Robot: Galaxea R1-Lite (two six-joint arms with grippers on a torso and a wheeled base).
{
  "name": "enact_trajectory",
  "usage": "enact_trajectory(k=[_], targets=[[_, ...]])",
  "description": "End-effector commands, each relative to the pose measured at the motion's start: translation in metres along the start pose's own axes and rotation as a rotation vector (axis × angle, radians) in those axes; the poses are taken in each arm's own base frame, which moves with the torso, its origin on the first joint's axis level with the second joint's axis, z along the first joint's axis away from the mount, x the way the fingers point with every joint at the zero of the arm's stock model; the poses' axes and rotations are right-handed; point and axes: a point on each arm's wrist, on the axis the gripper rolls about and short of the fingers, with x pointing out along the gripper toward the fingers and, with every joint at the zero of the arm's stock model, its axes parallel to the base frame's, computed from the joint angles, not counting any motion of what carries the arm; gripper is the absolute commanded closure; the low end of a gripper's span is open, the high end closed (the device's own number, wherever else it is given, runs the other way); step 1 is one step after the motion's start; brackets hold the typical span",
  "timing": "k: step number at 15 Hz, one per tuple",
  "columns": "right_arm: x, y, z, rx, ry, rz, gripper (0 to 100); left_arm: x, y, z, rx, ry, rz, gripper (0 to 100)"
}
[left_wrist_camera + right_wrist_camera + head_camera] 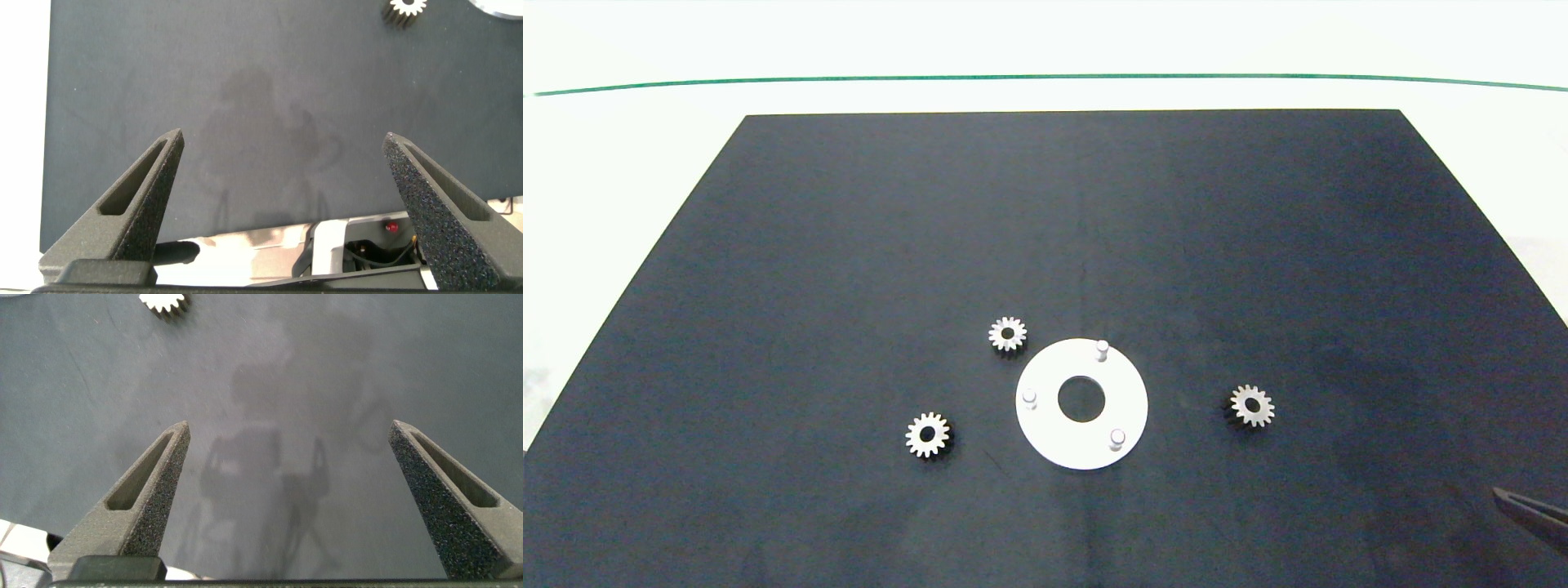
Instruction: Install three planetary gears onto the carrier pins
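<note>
3 gears (1007, 334) loose around white disc (1045, 437), pins (1102, 349) bare, right gripper (286, 457) wide open, empty, well apart from nearest gear, left gripper (282, 171) likewise

Three pins (1102, 349) stand on the disc (1081, 445) on the mat (1045, 229) — two gears (1008, 333) lie left of the disc, one gear (1251, 405) right, all apart from it.

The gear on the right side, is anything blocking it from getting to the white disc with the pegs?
Nothing visible does. Only bare dark mat lies between the right gear and the white disc. All three carrier pins stand free, with no gear on them.
</note>
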Motion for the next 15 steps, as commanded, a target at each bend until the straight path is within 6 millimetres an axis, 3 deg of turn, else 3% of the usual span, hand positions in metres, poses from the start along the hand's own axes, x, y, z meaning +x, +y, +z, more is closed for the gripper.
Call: enact_trajectory(k=[1, 4, 7, 15], targets=[[0.046, 0.0, 0.027, -0.045, 0.059, 0.081, 0, -0.001, 0.0, 0.0, -0.001, 0.0, 0.002, 0], [0.072, 0.021, 0.033, -0.124, 0.11, 0.204, 0, -0.001, 0.0, 0.0, -0.001, 0.001, 0.004, 0], [0.101, 0.04, 0.038, -0.184, 0.162, 0.203, 0, -0.001, 0.0, 0.0, -0.002, 0.002, 0.008, 0], [0.148, 0.06, 0.06, -0.235, 0.175, 0.225, 0, -0.002, 0.0, 0.002, -0.002, -0.006, 0.004, 0]])
